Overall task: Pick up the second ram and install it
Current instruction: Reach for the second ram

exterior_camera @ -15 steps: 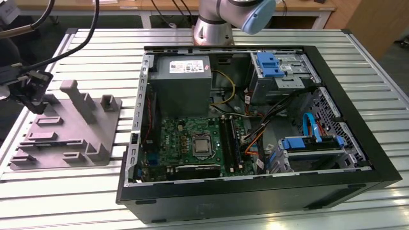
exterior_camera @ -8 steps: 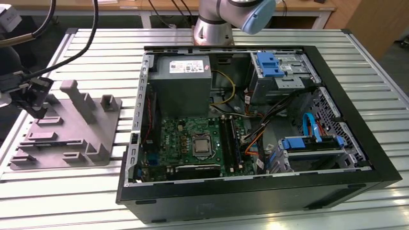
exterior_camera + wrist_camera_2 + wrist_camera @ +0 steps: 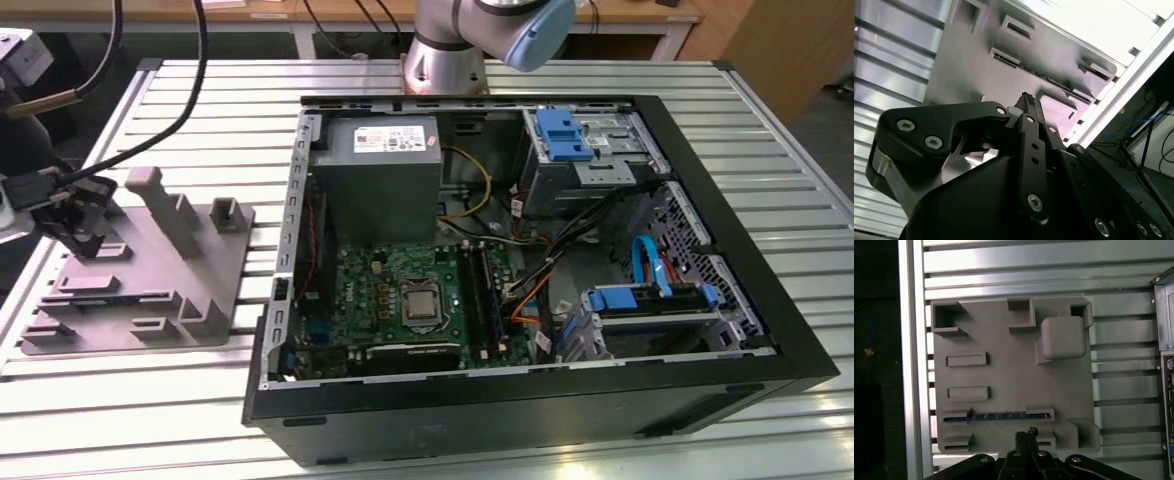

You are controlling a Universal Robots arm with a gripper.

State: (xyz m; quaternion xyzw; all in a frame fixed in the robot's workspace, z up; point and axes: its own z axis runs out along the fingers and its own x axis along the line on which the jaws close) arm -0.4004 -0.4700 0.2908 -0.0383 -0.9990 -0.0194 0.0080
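Observation:
The second ram point(image 3: 999, 415) is a thin dark blue strip standing on edge in a long slot of the grey holder point(image 3: 1004, 370). In the first wrist view, my gripper point(image 3: 1026, 432) hovers just beside that slot, a little short of the strip and not touching it. Its fingers look shut together with nothing between them. In the exterior view the gripper point(image 3: 84, 240) hangs over the left part of the holder point(image 3: 200, 260). In the second wrist view one black fingertip point(image 3: 1029, 102) points at the holder point(image 3: 969, 60).
An open black computer case point(image 3: 534, 400) lies at the exterior view's right, with the green motherboard point(image 3: 367, 275) inside, plus a power supply point(image 3: 387, 170) and blue drive bays point(image 3: 567, 135). Cables point(image 3: 200, 60) hang above the holder. The slatted metal table point(image 3: 120, 400) carries everything.

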